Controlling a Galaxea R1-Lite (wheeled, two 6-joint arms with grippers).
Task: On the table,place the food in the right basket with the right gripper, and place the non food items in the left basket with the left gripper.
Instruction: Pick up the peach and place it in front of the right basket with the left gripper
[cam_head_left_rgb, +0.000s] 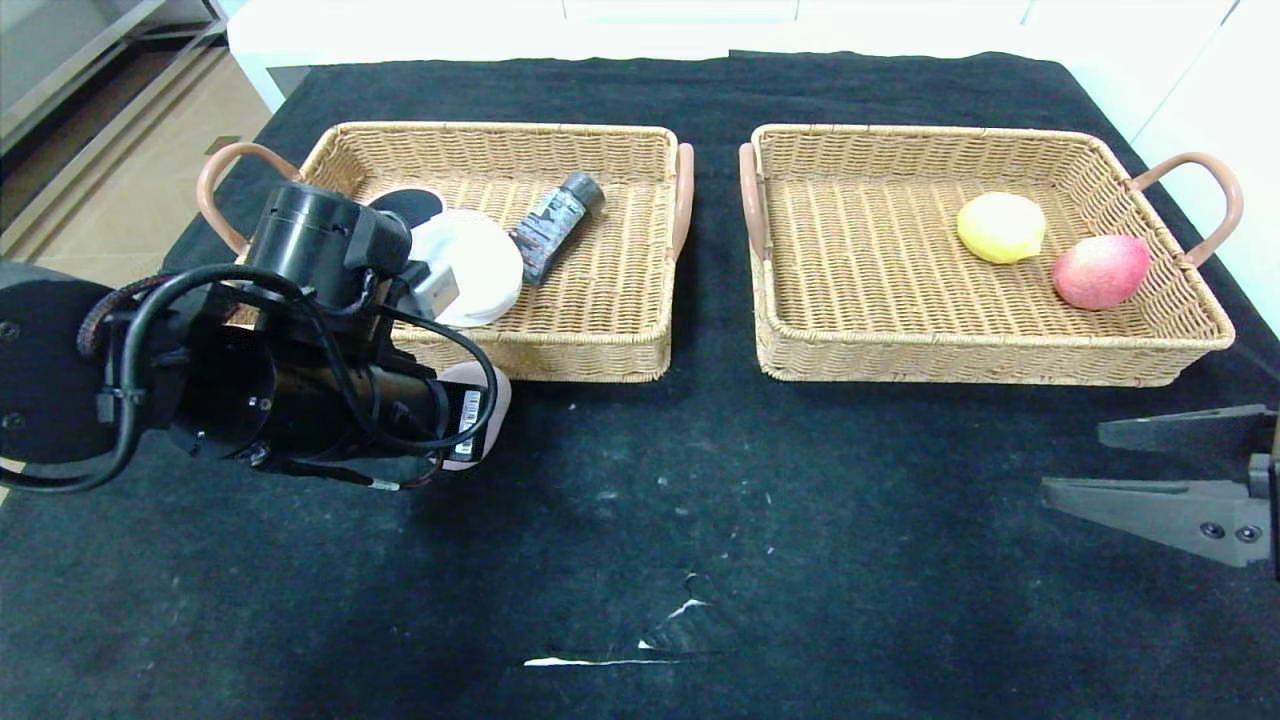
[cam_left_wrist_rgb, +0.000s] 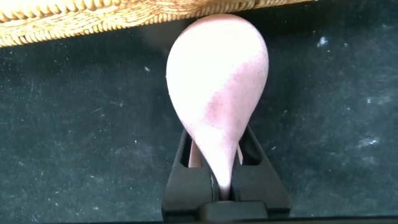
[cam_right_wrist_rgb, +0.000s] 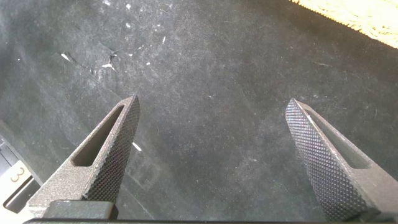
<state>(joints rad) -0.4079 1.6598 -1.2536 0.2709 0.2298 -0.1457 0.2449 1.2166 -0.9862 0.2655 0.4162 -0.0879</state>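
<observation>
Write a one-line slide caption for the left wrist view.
Left gripper shut on a pink pear-shaped object beside the basket.

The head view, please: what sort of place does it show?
Probably an indoor robot test bench: a table draped in black speckled cloth, two woven wicker baskets for sorting, and white cabinet-like surfaces behind.

Table cloth black, pale specks, small white tear. Both baskets – left basket, right basket – tan woven wicker, brownish-pink handles. Lemon yellow. Peach red-pink. Squeeze tube black, grey cap. Lid-like dish white. Pan pale pink, mauve speckled patch – underside showing. Gripper fingers dark grey, knurled texture.
</observation>
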